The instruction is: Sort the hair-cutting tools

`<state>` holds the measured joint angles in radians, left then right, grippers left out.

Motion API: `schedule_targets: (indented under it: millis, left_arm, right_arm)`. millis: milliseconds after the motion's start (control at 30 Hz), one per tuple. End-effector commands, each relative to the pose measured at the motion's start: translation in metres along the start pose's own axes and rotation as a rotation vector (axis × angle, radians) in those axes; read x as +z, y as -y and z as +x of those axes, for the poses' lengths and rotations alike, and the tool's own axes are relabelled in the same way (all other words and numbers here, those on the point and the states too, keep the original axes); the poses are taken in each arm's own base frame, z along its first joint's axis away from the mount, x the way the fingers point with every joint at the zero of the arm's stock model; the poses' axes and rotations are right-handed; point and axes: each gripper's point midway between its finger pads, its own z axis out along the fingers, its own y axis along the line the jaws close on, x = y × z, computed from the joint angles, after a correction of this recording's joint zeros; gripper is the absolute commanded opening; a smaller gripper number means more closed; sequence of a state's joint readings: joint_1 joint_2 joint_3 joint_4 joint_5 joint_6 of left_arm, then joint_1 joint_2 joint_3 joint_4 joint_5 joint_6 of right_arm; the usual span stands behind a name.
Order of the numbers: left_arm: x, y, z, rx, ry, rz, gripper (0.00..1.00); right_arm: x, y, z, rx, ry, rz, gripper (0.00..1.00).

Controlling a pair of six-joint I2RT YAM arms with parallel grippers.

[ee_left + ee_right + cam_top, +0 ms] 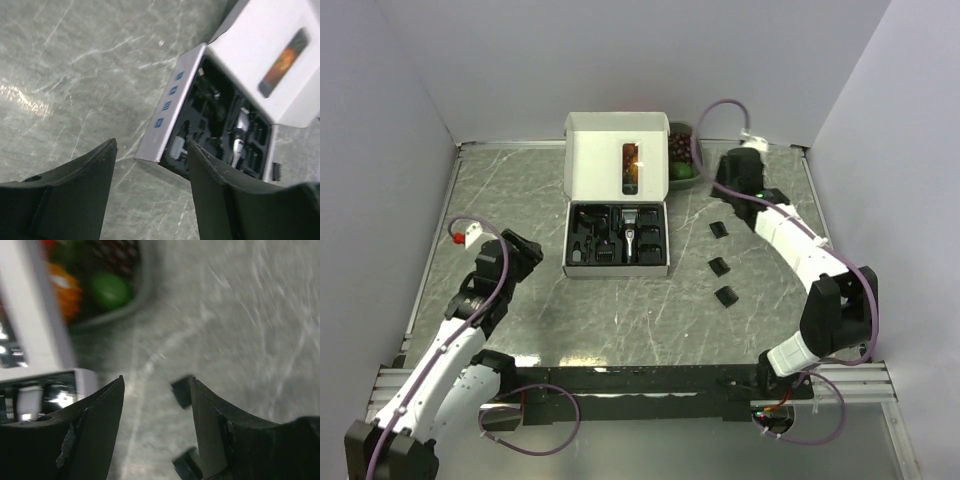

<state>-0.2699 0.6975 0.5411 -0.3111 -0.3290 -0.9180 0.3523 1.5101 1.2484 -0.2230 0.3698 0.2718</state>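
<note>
The hair-cutting tools lie partly in an open white box (617, 265). A slim black-and-silver clipper (632, 238) and black parts sit in its dark insert. Three black comb guards (719, 229), (720, 266), (726, 296) lie in a row on the table right of the box. My right gripper (719, 188) hovers above the farthest guard (181, 391), open, with nothing between its fingers (156, 381). My left gripper (525, 253) stands open left of the box, empty (151, 145). The left wrist view shows the box wall (165, 120) and the clipper (239, 135).
The box lid (617, 155) stands upright behind the insert. A grey tray of colourful fruit (681, 165) sits at the back right of the lid, also in the right wrist view (142, 285). White walls enclose the marbled table (500, 200).
</note>
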Motion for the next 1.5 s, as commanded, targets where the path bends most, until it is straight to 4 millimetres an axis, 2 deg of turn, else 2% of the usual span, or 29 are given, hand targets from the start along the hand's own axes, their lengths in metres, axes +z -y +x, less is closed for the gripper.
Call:
schedule_targets:
  millis: [0, 133, 233, 300, 333, 433, 567, 600, 667, 800, 967, 1000, 1167, 1333, 1467]
  left_arm:
    - [0.018, 0.008, 0.009, -0.046, 0.001, 0.023, 0.61]
    - [0.043, -0.015, 0.023, -0.042, -0.009, -0.116, 0.54]
    - [0.056, -0.027, 0.027, -0.037, 0.003, -0.187, 0.46]
    - [0.063, -0.033, 0.025, -0.019, 0.024, -0.225, 0.42]
    - [0.069, -0.039, 0.031, -0.006, 0.013, -0.251, 0.41]
    - [0.083, -0.041, 0.037, 0.023, -0.004, -0.28, 0.35]
    - [0.099, -0.036, 0.051, 0.047, -0.054, -0.257, 0.35]
    - [0.103, -0.042, 0.06, 0.061, -0.082, -0.278, 0.35]
    - [0.111, -0.034, 0.062, 0.066, -0.081, -0.243, 0.35]
    - [0.12, -0.029, 0.083, 0.086, -0.149, -0.213, 0.35]
    - [0.116, -0.018, 0.11, 0.114, -0.234, -0.169, 0.34]
    - [0.112, -0.013, 0.117, 0.119, -0.248, -0.145, 0.34]
    - [0.094, -0.012, 0.147, 0.127, -0.313, -0.112, 0.34]
    - [0.083, -0.015, 0.156, 0.139, -0.325, -0.105, 0.34]
    - [0.074, -0.011, 0.147, 0.125, -0.3, -0.084, 0.34]
  right_arm:
    - [-0.002, 0.056, 0.05, 0.161, -0.226, 0.089, 0.61]
    - [0.005, 0.078, 0.077, 0.168, -0.292, 0.183, 0.57]
    - [0.008, 0.085, 0.094, 0.169, -0.319, 0.211, 0.57]
    - [0.009, 0.084, 0.098, 0.178, -0.314, 0.206, 0.57]
    - [0.009, 0.085, 0.105, 0.18, -0.326, 0.205, 0.57]
    - [0.011, 0.086, 0.109, 0.185, -0.329, 0.213, 0.57]
    - [0.014, 0.094, 0.117, 0.166, -0.363, 0.267, 0.57]
    - [0.014, 0.096, 0.118, 0.162, -0.369, 0.283, 0.57]
    - [0.015, 0.1, 0.12, 0.164, -0.374, 0.297, 0.57]
    - [0.017, 0.1, 0.125, 0.171, -0.386, 0.295, 0.58]
    - [0.021, 0.104, 0.134, 0.166, -0.415, 0.312, 0.58]
    - [0.021, 0.106, 0.134, 0.165, -0.417, 0.317, 0.58]
    - [0.024, 0.112, 0.142, 0.155, -0.447, 0.356, 0.59]
    - [0.024, 0.116, 0.149, 0.165, -0.469, 0.384, 0.59]
    - [0.022, 0.119, 0.154, 0.166, -0.484, 0.407, 0.59]
